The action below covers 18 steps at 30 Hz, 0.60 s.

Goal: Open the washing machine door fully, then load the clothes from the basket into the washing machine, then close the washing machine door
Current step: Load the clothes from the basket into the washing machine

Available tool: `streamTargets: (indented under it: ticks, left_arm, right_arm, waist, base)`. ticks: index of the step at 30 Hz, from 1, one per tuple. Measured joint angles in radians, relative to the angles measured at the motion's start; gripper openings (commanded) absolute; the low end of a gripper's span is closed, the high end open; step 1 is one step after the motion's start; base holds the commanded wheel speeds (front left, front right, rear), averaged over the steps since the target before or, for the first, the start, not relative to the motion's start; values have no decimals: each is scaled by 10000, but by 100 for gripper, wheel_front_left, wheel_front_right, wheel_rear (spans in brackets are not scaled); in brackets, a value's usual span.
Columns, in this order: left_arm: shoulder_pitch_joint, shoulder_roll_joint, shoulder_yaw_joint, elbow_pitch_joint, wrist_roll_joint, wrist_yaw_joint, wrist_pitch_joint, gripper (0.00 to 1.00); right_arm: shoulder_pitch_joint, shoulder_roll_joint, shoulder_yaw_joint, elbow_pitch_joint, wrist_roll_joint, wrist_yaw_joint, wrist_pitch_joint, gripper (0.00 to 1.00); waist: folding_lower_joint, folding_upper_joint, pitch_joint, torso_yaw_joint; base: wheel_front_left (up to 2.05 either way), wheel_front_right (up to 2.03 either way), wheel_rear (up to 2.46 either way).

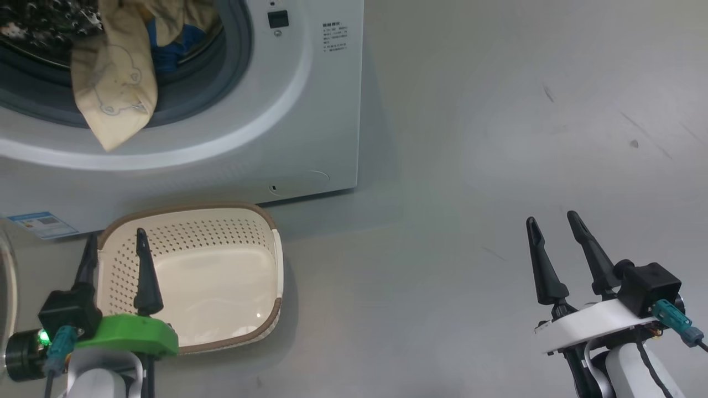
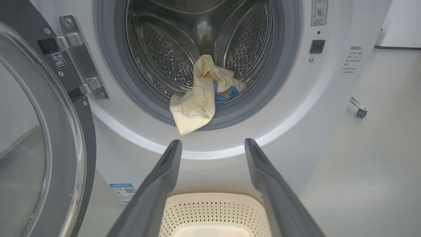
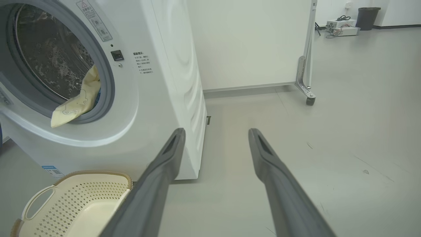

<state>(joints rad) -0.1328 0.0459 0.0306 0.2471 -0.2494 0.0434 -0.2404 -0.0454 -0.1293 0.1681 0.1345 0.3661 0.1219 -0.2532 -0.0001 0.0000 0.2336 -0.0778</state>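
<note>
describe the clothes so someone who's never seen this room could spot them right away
Find the big white washing machine, its round door open. The clothes lie at the mouth of the steel drum, one end drooping over the grey rubber ring. They are the one soft thing: pale yellow with bear outlines and blue trim.

The printed notice (image 2: 351, 59) on the washing machine (image 2: 296, 115) is unreadably small.

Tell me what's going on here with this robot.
The robot seems to be unloading laundry. The washing machine door stands open, and the clothes lie in the mouth of the washing machine, one pale end hanging out over the grey ring. The basket on the floor looks empty. The left gripper is open near the basket, the right gripper open over the floor; neither holds anything.
</note>
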Motion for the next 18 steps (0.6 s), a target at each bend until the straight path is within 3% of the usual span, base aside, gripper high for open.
streamTargets:
  ticks: [18]
  left_arm:
    - [1662, 4, -487, -721, 63, 56, 15, 100]
  right_arm:
    - [1072, 71, 167, -35, -159, -15, 0, 100]
  waist:
    - [0, 0, -1833, 455]
  base:
    - [0, 0, 0]
